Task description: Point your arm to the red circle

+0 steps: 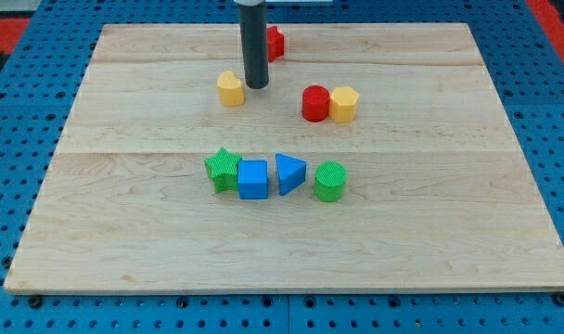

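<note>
The red circle block (pixel 315 103) stands right of the board's centre, towards the view's top, touching a yellow hexagon block (pixel 344 104) on its right. My tip (pixel 256 86) is the lower end of the dark rod. It rests on the board to the left of the red circle, about a block's width apart from it, and just right of a yellow block (pixel 230 89). A second red block (pixel 275 43) sits behind the rod near the top edge, partly hidden, its shape unclear.
A row of blocks lies at the board's middle: a green star (pixel 224 168), a blue cube (pixel 253 179), a blue triangle (pixel 289 173) and a green circle (pixel 329 181). The wooden board (pixel 449 232) lies on a blue pegboard surface.
</note>
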### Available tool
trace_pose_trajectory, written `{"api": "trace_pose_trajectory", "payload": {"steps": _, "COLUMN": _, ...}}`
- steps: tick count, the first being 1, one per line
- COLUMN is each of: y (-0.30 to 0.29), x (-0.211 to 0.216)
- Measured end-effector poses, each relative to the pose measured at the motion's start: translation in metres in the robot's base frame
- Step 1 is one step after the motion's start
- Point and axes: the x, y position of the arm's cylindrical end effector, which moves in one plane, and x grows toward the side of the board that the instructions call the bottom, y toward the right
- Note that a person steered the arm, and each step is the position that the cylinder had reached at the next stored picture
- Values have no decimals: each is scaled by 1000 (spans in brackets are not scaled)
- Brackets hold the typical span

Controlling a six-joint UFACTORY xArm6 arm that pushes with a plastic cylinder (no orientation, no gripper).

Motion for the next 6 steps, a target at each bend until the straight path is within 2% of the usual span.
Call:
{"api": "trace_pose_trajectory", "payload": {"steps": 1, "y": 0, "x": 39}}
{"api": "trace_pose_trajectory", "payload": {"steps": 2, "y": 0, "x": 57}}
{"api": "trace_pose_trajectory", "payload": {"steps": 4, "y": 58, "x": 73}}
{"api": "trace_pose_trajectory", "payload": {"steps": 6, "y": 91, "x": 72}}
